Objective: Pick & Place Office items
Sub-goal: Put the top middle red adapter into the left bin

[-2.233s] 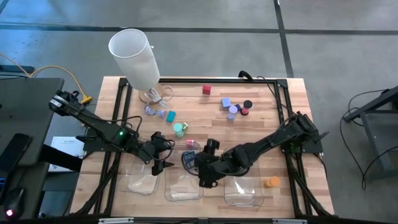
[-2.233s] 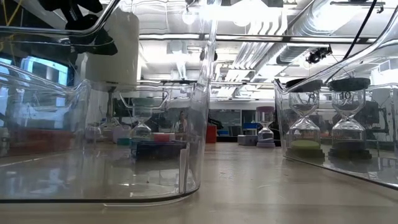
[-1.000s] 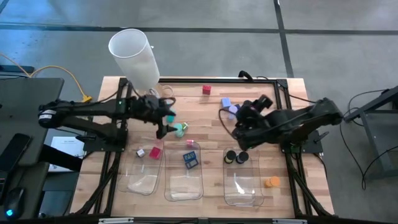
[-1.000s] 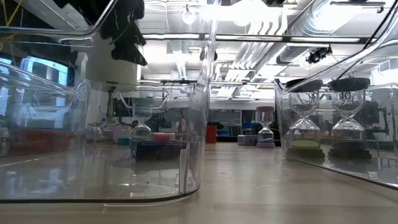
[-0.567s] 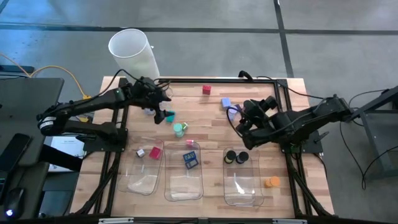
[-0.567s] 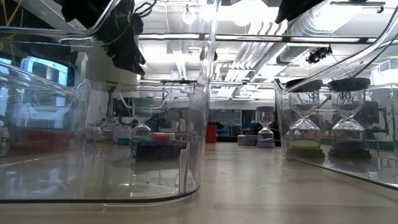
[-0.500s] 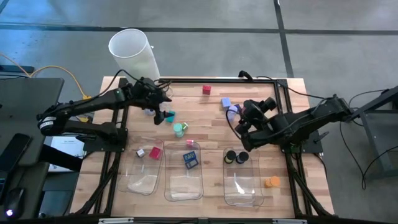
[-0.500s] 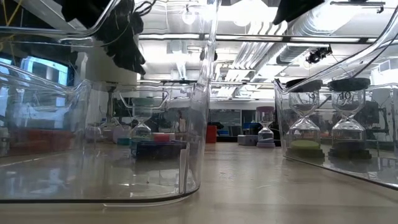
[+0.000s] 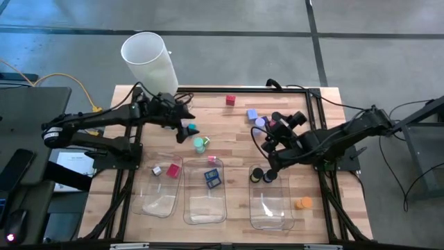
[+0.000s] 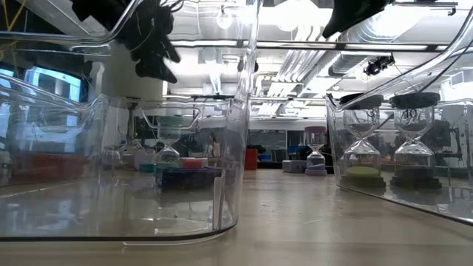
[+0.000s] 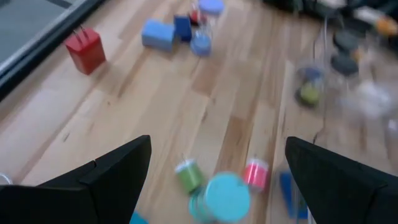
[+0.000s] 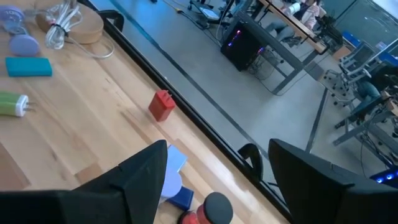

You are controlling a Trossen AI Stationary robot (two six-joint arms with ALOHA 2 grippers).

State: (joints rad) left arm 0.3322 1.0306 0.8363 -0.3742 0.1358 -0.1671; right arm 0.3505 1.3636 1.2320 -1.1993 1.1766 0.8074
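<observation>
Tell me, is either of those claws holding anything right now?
No. The left gripper and the right gripper both stand open with nothing between their fingers, above the table.

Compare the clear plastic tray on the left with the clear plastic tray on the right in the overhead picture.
The left clear plastic tray holds red and white pieces at its far end; the right clear plastic tray holds two round black caps there. An orange cap lies on the table beside the right tray; nothing similar lies beside the left tray. Both are transparent, rounded and sit along the table's near edge.
</observation>
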